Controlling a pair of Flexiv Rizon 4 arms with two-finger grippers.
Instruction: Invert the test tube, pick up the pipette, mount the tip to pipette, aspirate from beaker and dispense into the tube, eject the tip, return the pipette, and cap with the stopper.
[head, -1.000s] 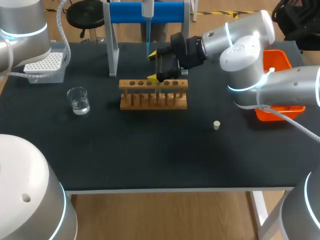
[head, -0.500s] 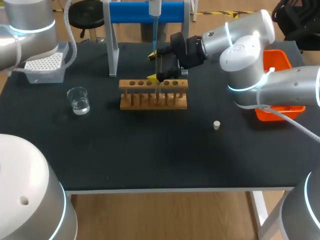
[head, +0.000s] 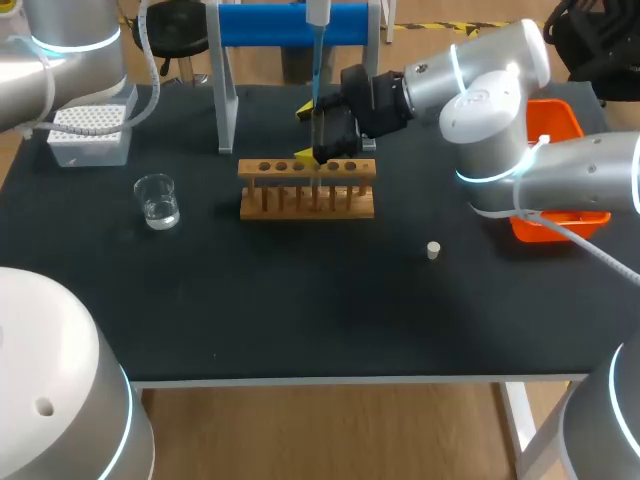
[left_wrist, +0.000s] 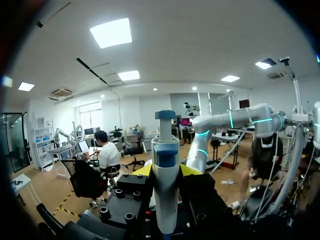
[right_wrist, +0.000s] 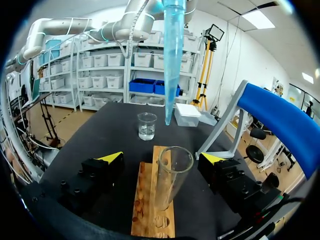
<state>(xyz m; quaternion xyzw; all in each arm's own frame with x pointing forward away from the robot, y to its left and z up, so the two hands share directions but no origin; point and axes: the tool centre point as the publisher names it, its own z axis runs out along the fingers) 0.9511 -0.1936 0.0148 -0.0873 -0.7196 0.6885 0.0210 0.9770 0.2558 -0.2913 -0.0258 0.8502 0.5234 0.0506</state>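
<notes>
Now: pipette tip over the tube mouth, handling notes

Your left claw (left_wrist: 167, 171) is clamped on the pipette (left_wrist: 165, 145), with a yellow finger end against its body on each side, below the plunger. The blue pipette tip (right_wrist: 173, 55) hangs point-down above the mouth of the test tube (right_wrist: 171, 180) and has not entered it. The tube stands upright, mouth up, in the wooden rack (head: 307, 190). Your right claw (head: 306, 133) is spread wide, one finger on each side of the tube, and neither touches the glass. You cannot tell from these views whether the tip holds liquid.

The beaker (head: 157, 200), with a little clear liquid in it, sits on the worktop (head: 300, 300) beside the rack, towards your left arm. The stopper (head: 433, 250) lies well apart on the other side, and the tip box (head: 88, 128) is at the far corner.

Handling, as judged:
- Test tube: thin glass, so light, smooth and likely slippery, and it would crack if squeezed hard. If you steady it, close gently on the upper wall just below the rim and let the rack carry the weight.
- Pipette: rigid plastic and light. The present hold on the body looks sound.
- Pipette tip: slender and only pressed on. A knock against the tube rim could loosen or bend it, so bring it down centred.
- Stopper: small, light and apt to roll. Take it by its sides.
</notes>
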